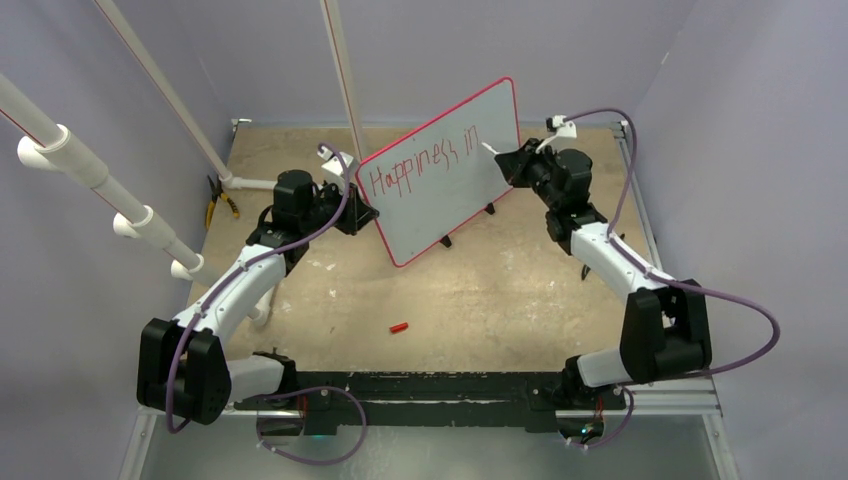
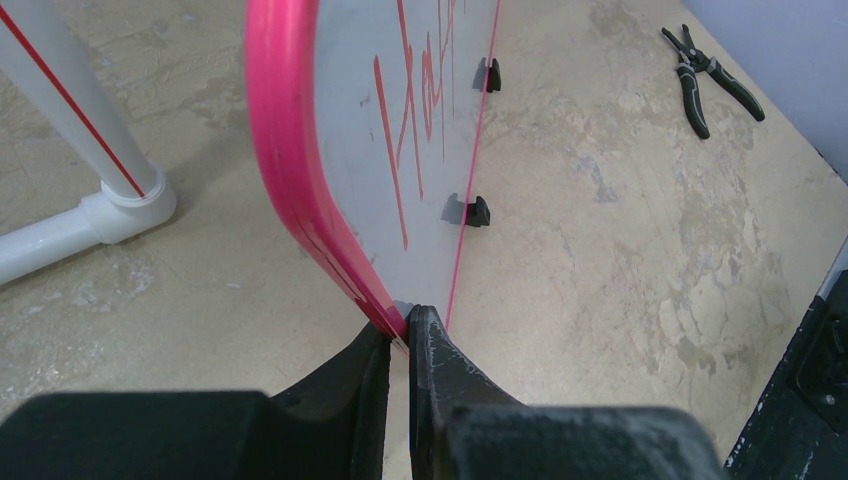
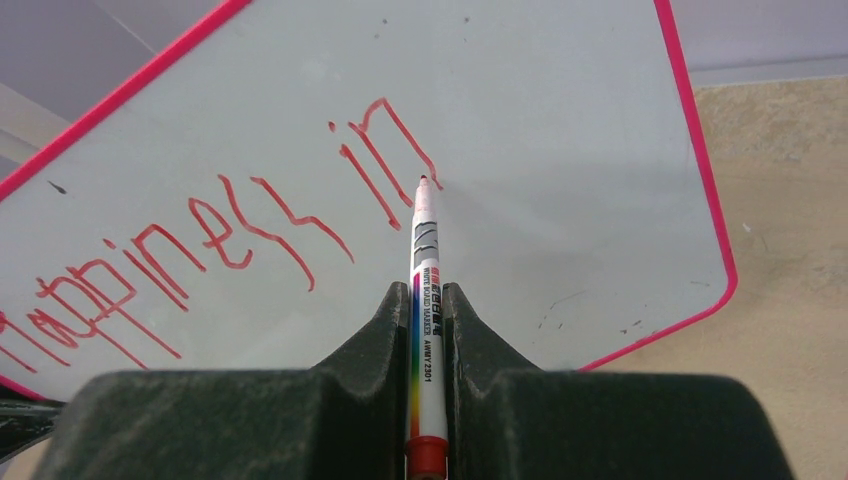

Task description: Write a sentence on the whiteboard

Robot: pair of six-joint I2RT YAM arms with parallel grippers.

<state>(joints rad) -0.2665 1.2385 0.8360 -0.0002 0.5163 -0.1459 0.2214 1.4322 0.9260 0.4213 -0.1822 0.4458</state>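
Here, at the far left of the surface [image 1: 480, 290], we see pliers [image 1: 218, 205] lying flat, just beside the foot of a white pipe [image 1: 250, 183]. Next comes the left tool [image 2: 405, 325], all but closed, its two fingers pinching the red rim about midway up the left side of the board [image 1: 450, 205]. Nearer the arms, well apart from everything else, a small red piece [image 1: 399, 327] lies on the surface. The board stands tilted over the far middle of the surface, with its face turned toward the arms and small black feet along its lower rim. Across its upper part runs the writing [image 1: 425, 160], one slanted red line rising to the right, which we read as "Happiness in". At the last stroke of the "n" is the tip of the marker [image 3: 426, 250]. We cannot tell for sure that it touches. The right tool [image 3: 428, 292] is clamped tight on the marker's barrel, at the board's right side.
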